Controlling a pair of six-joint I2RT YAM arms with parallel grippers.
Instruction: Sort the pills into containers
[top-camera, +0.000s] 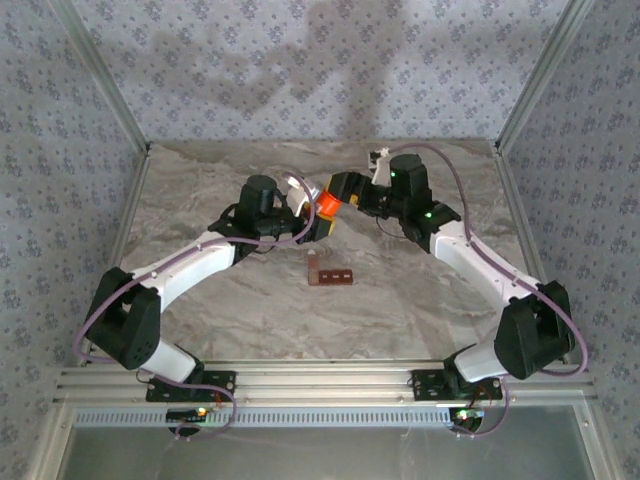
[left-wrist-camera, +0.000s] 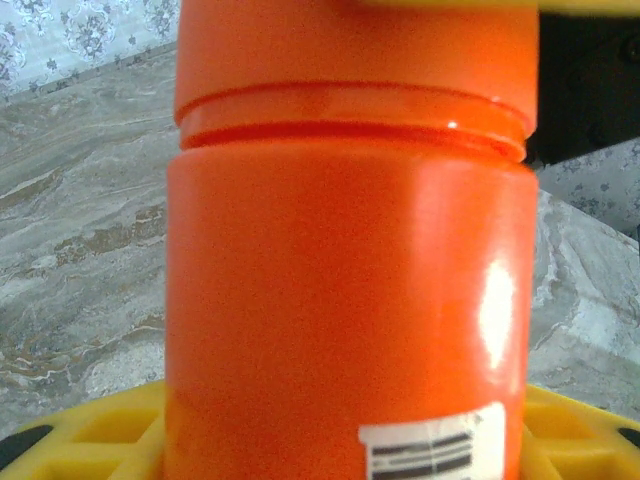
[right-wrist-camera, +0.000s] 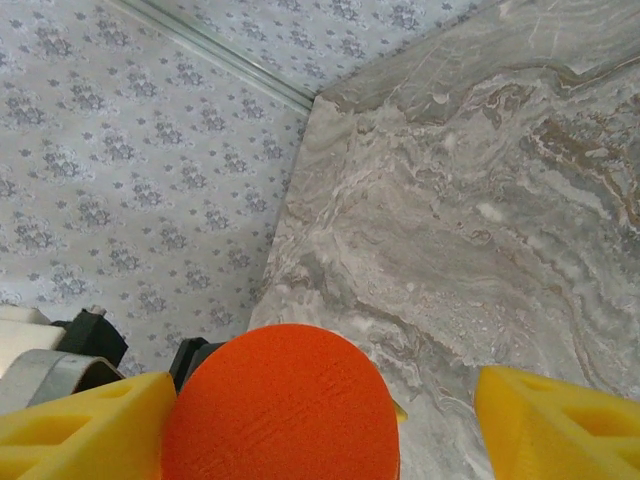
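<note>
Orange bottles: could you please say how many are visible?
1. The orange bottle is above mid-table, its body gripped in the left claw, its cap inside the right claw. Others may be hidden.

Reaching inward with both arms, elbows bent, wrists nearly meeting. Gripping an orange bottle in the left claw; straddling its cap with the right claw, fingers parted, one touching, the other clear.

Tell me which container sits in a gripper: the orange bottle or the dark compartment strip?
The orange bottle: the left gripper clamps its body, while the dark strip lies untouched on the table.
</note>
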